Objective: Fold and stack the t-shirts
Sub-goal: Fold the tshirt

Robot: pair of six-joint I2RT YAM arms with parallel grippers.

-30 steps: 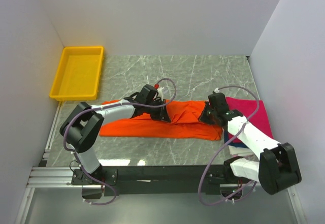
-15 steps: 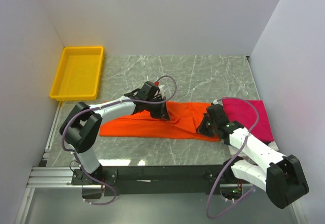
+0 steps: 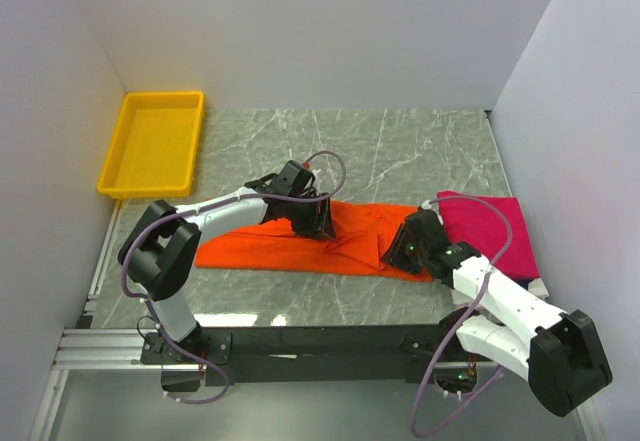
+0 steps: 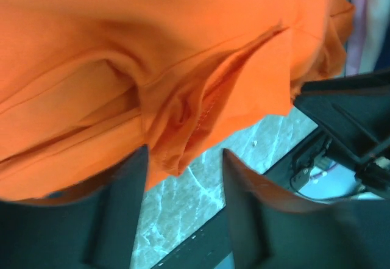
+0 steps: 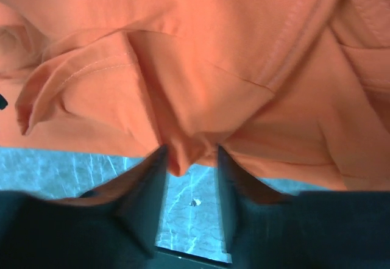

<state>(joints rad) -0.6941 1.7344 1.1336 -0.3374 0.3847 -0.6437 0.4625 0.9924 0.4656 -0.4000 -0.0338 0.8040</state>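
Observation:
An orange t-shirt (image 3: 250, 246) lies as a long folded band across the middle of the table. Over its middle, my left gripper (image 3: 320, 223) is a little above the cloth. In the left wrist view this gripper (image 4: 183, 174) is open, with a loose pucker of the orange t-shirt (image 4: 177, 147) sagging between its tips. At the band's right end, my right gripper (image 3: 393, 251) is low over the near edge. In the right wrist view that gripper (image 5: 189, 171) has its jaws apart, and a small fold of the orange t-shirt (image 5: 181, 153) droops between them. A magenta t-shirt (image 3: 490, 223) lies flat at the right.
A yellow plastic tray (image 3: 125, 156) stands at the far left of the marble table (image 3: 400, 141). White walls close in on the left, back and right. The black rail with the arm bases (image 3: 320, 341) runs along the near edge.
Both grippers moved only a little, and the orange shirt is about as wide as before. Their jaws, shut on the cloth before, now stand apart.

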